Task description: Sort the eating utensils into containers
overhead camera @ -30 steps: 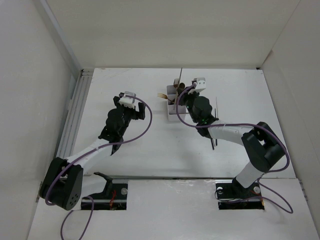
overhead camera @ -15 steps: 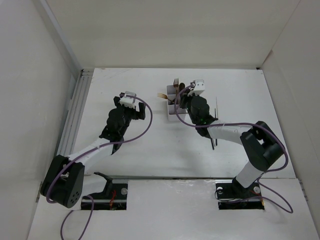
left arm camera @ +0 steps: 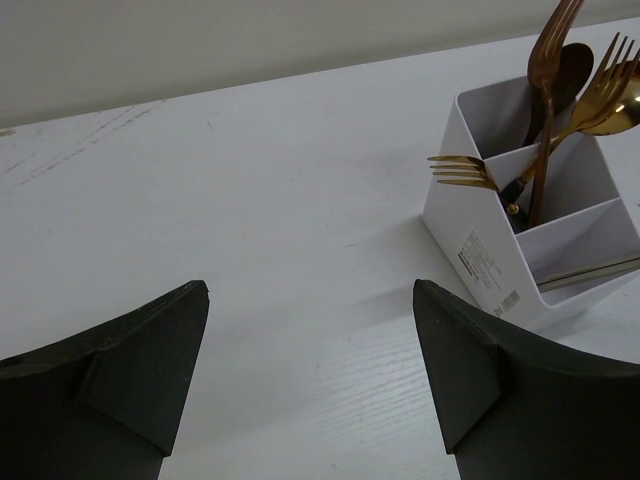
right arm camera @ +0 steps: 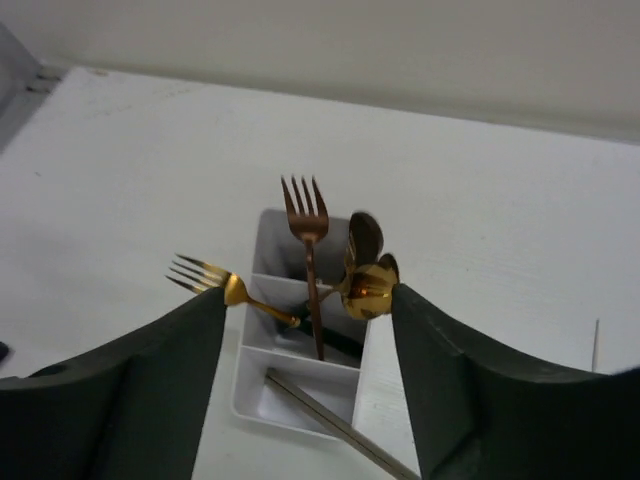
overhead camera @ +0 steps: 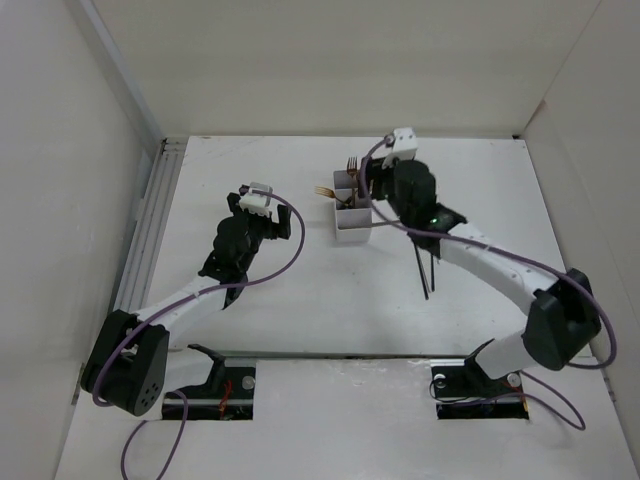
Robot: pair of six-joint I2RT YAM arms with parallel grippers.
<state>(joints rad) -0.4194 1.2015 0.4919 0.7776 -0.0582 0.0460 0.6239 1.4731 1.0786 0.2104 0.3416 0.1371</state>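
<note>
Two robot arms are reaching over a white table [overhead camera: 300, 300] in the overhead view. Slightly above and right of center, a white three-compartment box [overhead camera: 352, 225] is standing upright. It is holding a gold fork [right arm camera: 215, 280] leaning out to the left, a copper fork [right arm camera: 303, 215] standing tines-up, a gold spoon [right arm camera: 368, 290], and one silvery chopstick [right arm camera: 320, 405] slanting through the nearest compartment. The right gripper [right arm camera: 305, 300] is hovering directly over the box with its fingers spread apart and nothing between them. The left gripper [left arm camera: 311, 288] is waiting left of center, well apart from the box, with its fingers also spread and empty. Thin dark chopsticks [overhead camera: 427, 275] are lying flat on the table to the lower right of the box, partly under the right arm and not yet sorted. These are probably light, stiff and smooth, so they are likely to roll or slip. Pinching one across its shaft near the middle looks safest, because gripping near an end would probably let it swing. The utensils in the box are leaning loosely and could shift if bumped.
</note>
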